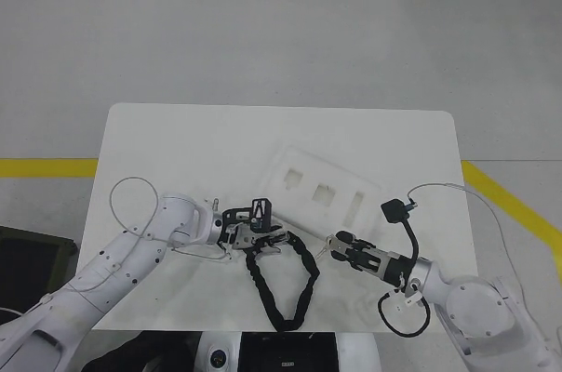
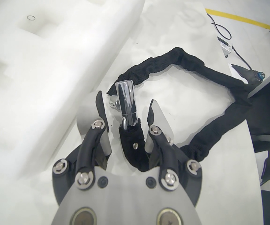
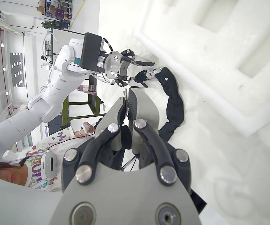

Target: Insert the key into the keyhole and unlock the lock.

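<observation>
Seen from above, a black fabric-sleeved chain [image 1: 284, 320] lies in a loop at the lower centre of the frame, on a white rectangular table [image 1: 169, 149].

Its two ends meet at the top of the loop, joined by a short, shiny chrome lock cylinder [image 2: 126, 104]. The left gripper [image 1: 262, 240] sits there, just left of centre. In the left wrist view its jaws stand apart, one on each side of the cylinder, with a gap showing on both sides, so it brackets the lock rather than squeezing it.

The right gripper [image 1: 335, 244] is right of centre at the same height, near the lock but not touching it. In the right wrist view its jaws are pressed together on a thin sliver of metal, most likely the small key [image 3: 125, 92], whose tip just pokes out. Beyond that tip, the round end of the cylinder with its keyhole [image 3: 151, 73] faces this gripper.

Further back, in the centre right of the frame from above, rests a white foam tray [image 1: 341, 177] with rectangular pockets.

Judging progress: the key appears to be picked up and the lock presented. The key is not yet in the keyhole, so lining up, inserting and turning all remain, and the chain is still fastened.
</observation>
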`<act>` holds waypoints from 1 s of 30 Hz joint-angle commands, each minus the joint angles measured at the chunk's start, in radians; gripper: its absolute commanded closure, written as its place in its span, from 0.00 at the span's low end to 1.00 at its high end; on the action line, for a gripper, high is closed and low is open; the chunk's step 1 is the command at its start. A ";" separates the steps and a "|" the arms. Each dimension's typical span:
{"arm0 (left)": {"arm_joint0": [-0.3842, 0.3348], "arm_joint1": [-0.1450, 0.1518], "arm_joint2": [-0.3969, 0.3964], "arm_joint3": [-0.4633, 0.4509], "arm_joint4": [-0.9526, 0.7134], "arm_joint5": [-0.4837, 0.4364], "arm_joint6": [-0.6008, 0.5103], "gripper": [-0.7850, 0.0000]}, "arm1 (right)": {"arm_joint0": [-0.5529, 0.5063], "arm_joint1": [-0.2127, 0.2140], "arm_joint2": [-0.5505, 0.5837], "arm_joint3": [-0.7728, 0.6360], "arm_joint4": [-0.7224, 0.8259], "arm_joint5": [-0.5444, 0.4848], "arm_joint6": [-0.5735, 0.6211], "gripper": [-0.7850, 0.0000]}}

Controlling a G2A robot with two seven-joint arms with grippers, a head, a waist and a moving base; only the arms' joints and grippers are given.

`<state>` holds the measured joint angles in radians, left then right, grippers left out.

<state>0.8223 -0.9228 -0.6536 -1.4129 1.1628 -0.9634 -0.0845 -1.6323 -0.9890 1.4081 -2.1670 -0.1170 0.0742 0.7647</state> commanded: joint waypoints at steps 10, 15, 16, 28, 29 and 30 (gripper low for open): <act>-0.008 -0.023 0.009 -0.003 -0.011 0.024 -0.068 0.57 | -0.009 0.001 0.009 0.000 0.004 -0.005 -0.003 1.00; -0.010 -0.031 0.008 0.005 -0.024 0.035 -0.094 0.68 | -0.013 0.002 0.012 -0.001 0.007 -0.009 -0.005 1.00; -0.009 -0.032 0.006 0.008 -0.028 0.037 -0.098 0.74 | -0.014 0.002 0.014 -0.002 0.007 -0.010 -0.007 1.00; 0.025 -0.026 -0.055 -0.031 -0.048 0.012 -0.026 1.00 | -0.017 0.003 0.015 -0.005 0.008 -0.014 -0.005 1.00; 0.032 -0.023 -0.065 -0.039 -0.042 0.006 -0.003 1.00 | -0.016 0.003 0.014 -0.006 0.008 -0.013 -0.005 1.00; 0.040 -0.020 -0.075 -0.046 -0.028 0.002 0.017 1.00 | -0.016 0.003 0.014 -0.008 0.008 -0.011 -0.007 1.00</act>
<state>0.8549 -0.9456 -0.7197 -1.4528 1.1225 -0.9577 -0.0892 -1.6484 -0.9861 1.4220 -2.1736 -0.1090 0.0617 0.7590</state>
